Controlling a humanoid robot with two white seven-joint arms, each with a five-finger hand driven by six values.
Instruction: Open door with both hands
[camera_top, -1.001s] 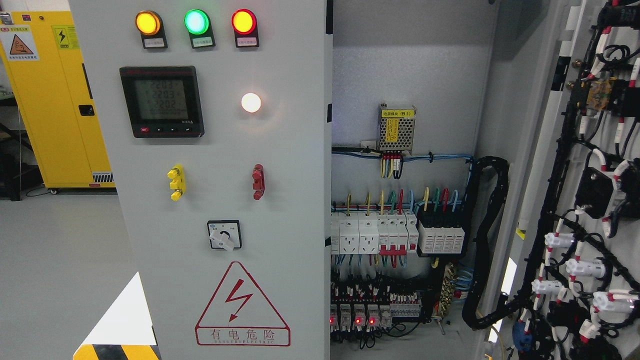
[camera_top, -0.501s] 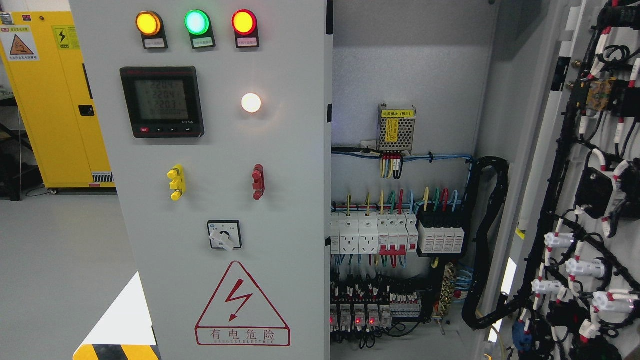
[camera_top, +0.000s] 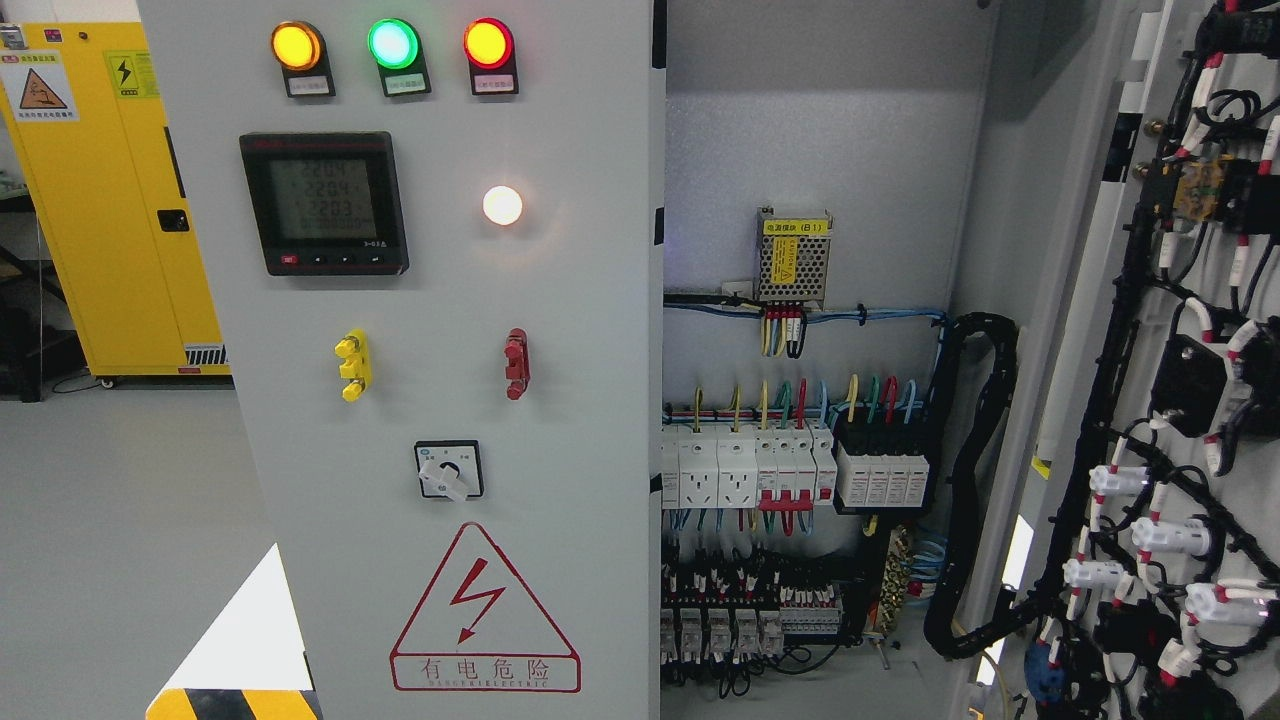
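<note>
Door (camera_top: 1180, 300) swung open at right (wiring exposed) — left door (camera_top: 450, 400) closed.

The left door (camera_top: 450, 400) bears a red warning triangle (camera_top: 485, 607) reading "有电危险".

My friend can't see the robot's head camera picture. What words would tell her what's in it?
A grey electrical cabinet: its left door is shut and carries three lamps, a meter and a shock warning sign. The right door is swung open, showing breakers and coloured wires inside. No robot hands show.
</note>
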